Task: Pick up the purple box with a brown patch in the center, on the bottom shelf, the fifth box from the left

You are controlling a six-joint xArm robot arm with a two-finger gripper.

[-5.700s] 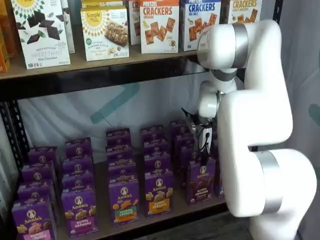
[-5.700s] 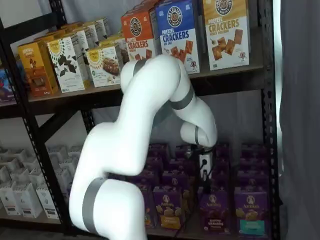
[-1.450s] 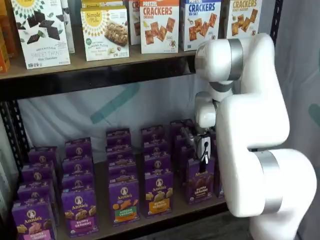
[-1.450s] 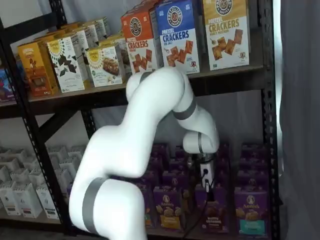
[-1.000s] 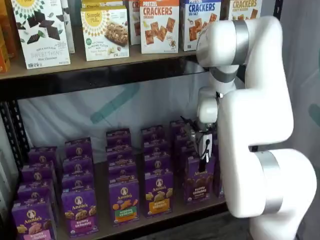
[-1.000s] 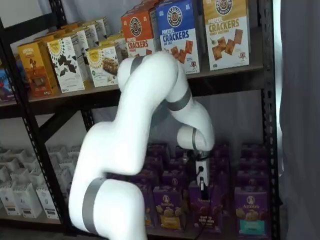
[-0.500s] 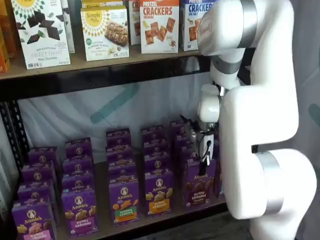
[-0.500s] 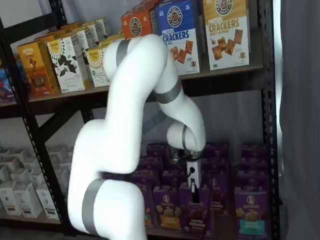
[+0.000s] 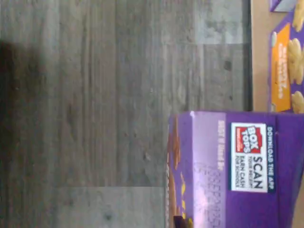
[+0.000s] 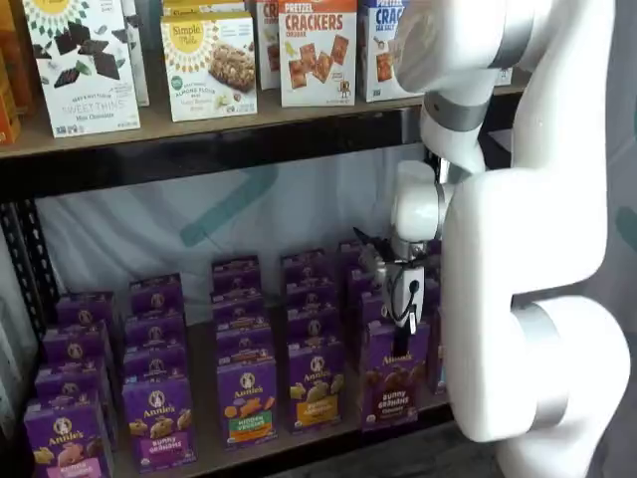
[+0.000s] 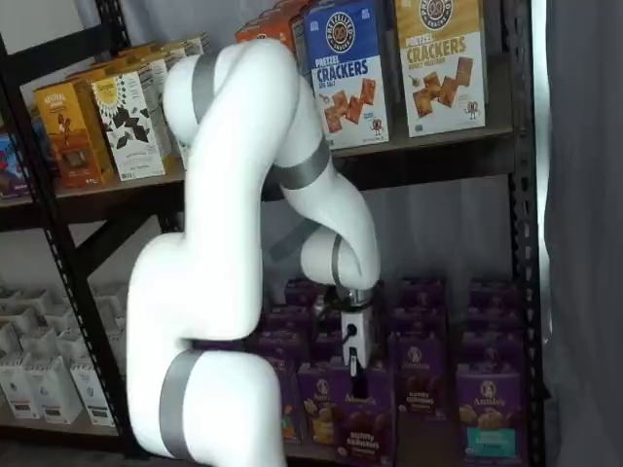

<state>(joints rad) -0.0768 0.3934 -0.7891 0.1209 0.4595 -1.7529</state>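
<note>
My gripper (image 10: 403,321) is shut on the top of the purple box (image 10: 391,382), a carton with a dark brown band and bunny cookies on its front. In both shelf views the box hangs out in front of its row on the bottom shelf (image 10: 202,440), tilted slightly. From the other side the gripper (image 11: 356,364) and the purple box (image 11: 358,426) stand left of the gap the box left behind. The wrist view looks onto the purple box's top flap (image 9: 237,161) with a Box Tops label, over the grey floor.
Rows of purple cartons fill the shelf, an orange-banded one (image 10: 317,384) just left of the held box and a teal-banded one (image 11: 486,420) at the right end. Cracker boxes (image 10: 317,52) stand on the upper shelf. A black upright (image 11: 522,243) bounds the right side.
The arm has drawn back from the shelf with the purple box in its grip; the box has come forward out of its row, and the upper arm has swung away.
</note>
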